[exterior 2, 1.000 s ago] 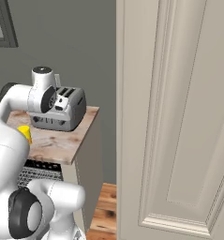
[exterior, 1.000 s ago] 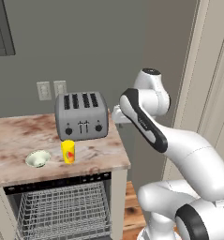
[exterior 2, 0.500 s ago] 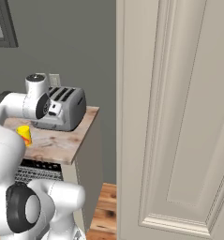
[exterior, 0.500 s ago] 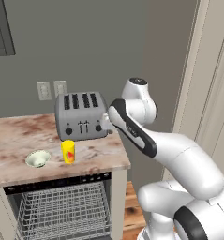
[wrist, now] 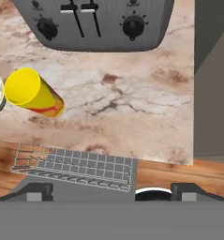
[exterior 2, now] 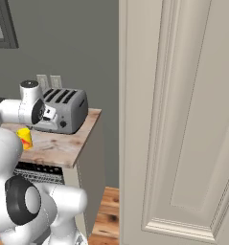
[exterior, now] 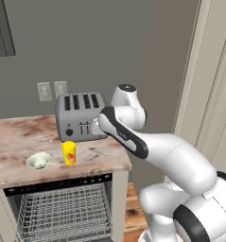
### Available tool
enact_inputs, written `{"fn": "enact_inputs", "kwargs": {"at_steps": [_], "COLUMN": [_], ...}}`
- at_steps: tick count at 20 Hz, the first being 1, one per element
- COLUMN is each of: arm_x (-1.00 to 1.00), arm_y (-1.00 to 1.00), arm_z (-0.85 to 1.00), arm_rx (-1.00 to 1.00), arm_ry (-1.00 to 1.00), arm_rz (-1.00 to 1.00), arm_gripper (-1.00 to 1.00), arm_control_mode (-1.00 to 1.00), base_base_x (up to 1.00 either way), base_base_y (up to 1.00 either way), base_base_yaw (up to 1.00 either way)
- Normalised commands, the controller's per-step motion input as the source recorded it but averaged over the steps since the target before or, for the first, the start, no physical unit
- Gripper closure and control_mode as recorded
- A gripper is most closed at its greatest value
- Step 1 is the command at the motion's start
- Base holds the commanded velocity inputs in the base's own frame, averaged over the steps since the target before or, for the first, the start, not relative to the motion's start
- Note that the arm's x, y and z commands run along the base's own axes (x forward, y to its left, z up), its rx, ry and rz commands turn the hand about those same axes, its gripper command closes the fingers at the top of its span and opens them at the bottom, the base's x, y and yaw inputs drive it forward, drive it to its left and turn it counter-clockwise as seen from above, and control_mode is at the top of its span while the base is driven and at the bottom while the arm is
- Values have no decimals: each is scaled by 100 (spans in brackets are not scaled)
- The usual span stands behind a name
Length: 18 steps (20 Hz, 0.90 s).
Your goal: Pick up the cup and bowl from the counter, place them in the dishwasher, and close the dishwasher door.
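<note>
Hand view pictures are showing nothing yet being done: the small yellow cup [wrist: 31, 93] and pale greenish-white bowl [exterior: 38, 159] are sitting on the marbled counter [wrist: 132, 93] above the open dishwasher's grey wire rack [exterior: 62, 212], the empty gripper [wrist: 111, 190] being held above, jaws apart.

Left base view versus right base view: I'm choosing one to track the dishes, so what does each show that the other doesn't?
The left base view alone shows the bowl. The right base view alone shows a tall panelled door up close. Both show the cup, the toaster and the counter.
</note>
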Motion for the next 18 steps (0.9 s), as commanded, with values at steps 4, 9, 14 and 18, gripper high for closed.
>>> {"fn": "enact_inputs", "kwargs": {"at_steps": [4, 9, 14, 18], "arm_x": [0, 3, 12, 19], "arm_y": [34, 34, 36, 30], "arm_z": [-9, -14, -22, -17], "arm_rx": [2, 2, 0, 0], "arm_ry": [0, 0, 0, 0], "arm_rz": [0, -3, -3, -2], "arm_gripper": [-100, -100, -100, -100], "arm_control_mode": [-100, -100, -100, -100], "base_base_x": [0, 0, 0, 0], "base_base_y": [0, 0, 0, 0], "base_base_yaw": [0, 0, 0, 0]}}
